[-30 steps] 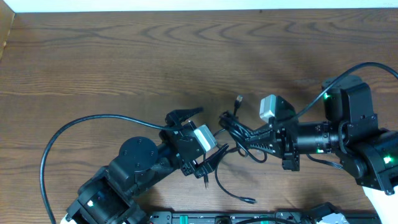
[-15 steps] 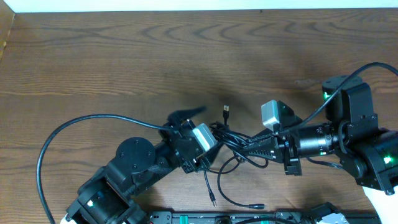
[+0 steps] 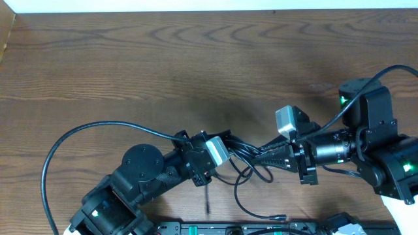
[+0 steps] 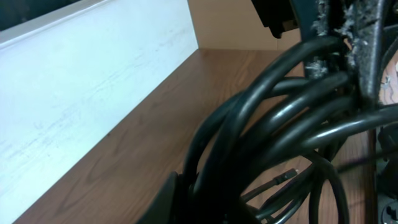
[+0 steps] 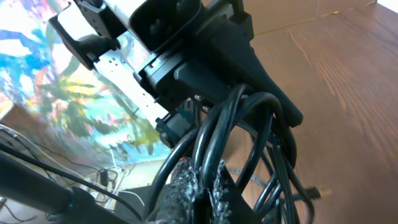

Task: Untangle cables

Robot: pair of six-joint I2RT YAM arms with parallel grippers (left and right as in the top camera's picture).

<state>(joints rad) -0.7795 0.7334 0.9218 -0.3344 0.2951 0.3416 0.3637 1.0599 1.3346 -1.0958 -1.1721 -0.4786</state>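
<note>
Now the right gripper [image 3: 262,155] is clamped narrow on the cables [image 3: 245,151]. In the right wrist view its padded fingers [image 5: 184,190] sit pressed together, with several black cords [image 5: 214,134] rising from between them. The left gripper [image 3: 223,140] faces it from just ahead of those fingertips and is also closed on the same bundle. In the left wrist view the cords [image 4: 273,124] fill the space right in front of its jaws. The bundle runs in slack curves between the two tools above the wooden table [image 3: 130,65]. Below the right gripper, slack strands loop down. One plug end [image 3: 281,217] lies beneath it, and another end [image 3: 208,207] lies beneath the left gripper.
</note>
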